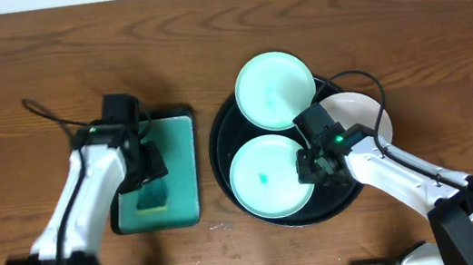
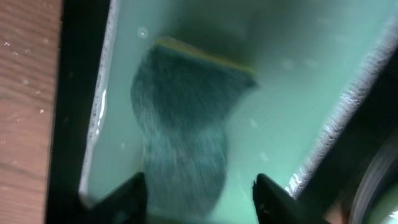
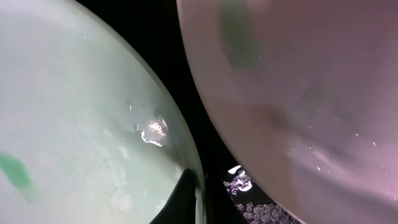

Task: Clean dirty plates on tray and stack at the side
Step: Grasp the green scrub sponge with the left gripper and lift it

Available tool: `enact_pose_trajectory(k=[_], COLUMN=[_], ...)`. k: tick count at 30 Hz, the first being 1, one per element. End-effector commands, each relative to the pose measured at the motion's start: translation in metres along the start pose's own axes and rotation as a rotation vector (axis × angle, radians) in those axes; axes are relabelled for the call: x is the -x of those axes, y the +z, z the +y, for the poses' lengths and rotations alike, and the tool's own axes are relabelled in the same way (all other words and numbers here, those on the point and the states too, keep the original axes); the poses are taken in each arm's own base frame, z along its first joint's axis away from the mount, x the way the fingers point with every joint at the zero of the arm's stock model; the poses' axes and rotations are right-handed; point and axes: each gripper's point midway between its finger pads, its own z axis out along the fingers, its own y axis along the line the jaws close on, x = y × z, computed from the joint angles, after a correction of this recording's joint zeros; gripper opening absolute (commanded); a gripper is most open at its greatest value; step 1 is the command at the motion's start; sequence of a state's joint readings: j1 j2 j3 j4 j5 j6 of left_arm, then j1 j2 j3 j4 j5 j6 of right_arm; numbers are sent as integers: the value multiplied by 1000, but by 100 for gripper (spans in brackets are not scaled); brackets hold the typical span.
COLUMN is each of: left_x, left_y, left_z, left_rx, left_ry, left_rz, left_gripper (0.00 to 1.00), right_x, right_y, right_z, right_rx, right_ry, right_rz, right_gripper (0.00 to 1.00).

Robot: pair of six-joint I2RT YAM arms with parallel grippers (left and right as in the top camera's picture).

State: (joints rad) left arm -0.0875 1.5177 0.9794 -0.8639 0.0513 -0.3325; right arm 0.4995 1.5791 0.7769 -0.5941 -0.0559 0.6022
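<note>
The black tray holds three plates. A pale-mint plate lies at its far edge. A second pale-mint plate with a small teal smudge lies at the near left. A white plate lies at the right, partly under my right arm. My right gripper sits on the smudged plate's right rim. In the right wrist view, one finger lies on that plate's rim and the gripper looks shut on it. The white plate shows a faint smudge. My left gripper is open over a sponge.
A dark green sponge with a yellow edge lies on the rectangular teal-green pad left of the tray. In the left wrist view the sponge lies between my open fingers on the pad. Wooden table surrounds everything.
</note>
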Motion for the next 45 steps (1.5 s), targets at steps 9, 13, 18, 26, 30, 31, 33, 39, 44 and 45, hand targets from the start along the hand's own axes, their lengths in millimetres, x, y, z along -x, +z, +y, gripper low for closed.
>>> enact_pose_trajectory(k=[9, 13, 18, 26, 30, 31, 33, 39, 44, 45], left_x=[-10, -14, -12, 3, 8, 8, 7, 3, -1, -2], left_y=[64, 65, 54, 5, -19, -22, -25, 3, 21, 22], left_z=[19, 9, 2, -4, -10, -12, -15, -13, -11, -11], left_rx=[144, 86, 45, -12, -67, -84, -104, -83, -62, -59], left_ry=[-8, -6, -9, 7, 9, 9, 12, 12, 10, 10], left_rz=[156, 183, 167, 33, -47, -56, -63, -26, 29, 35], left_gripper=[49, 22, 8, 7, 10, 13, 22, 29, 50, 51], right_x=[-3, -3, -3, -2, -2, -2, -2, -3, -3, -3], right_y=[12, 12, 12, 12, 12, 12, 12, 12, 12, 12], right_z=[-11, -11, -11, -11, -10, -10, -10, -11, -11, -11], right_rx=[-52, -53, -52, -52, -51, -51, -51, -52, -52, -52], right_ry=[6, 5, 6, 6, 6, 6, 6, 6, 6, 6], right_rz=[10, 11, 11, 10, 8, 8, 8, 10, 11, 11], right_gripper=[1, 1, 1, 1, 1, 1, 1, 1, 1, 1])
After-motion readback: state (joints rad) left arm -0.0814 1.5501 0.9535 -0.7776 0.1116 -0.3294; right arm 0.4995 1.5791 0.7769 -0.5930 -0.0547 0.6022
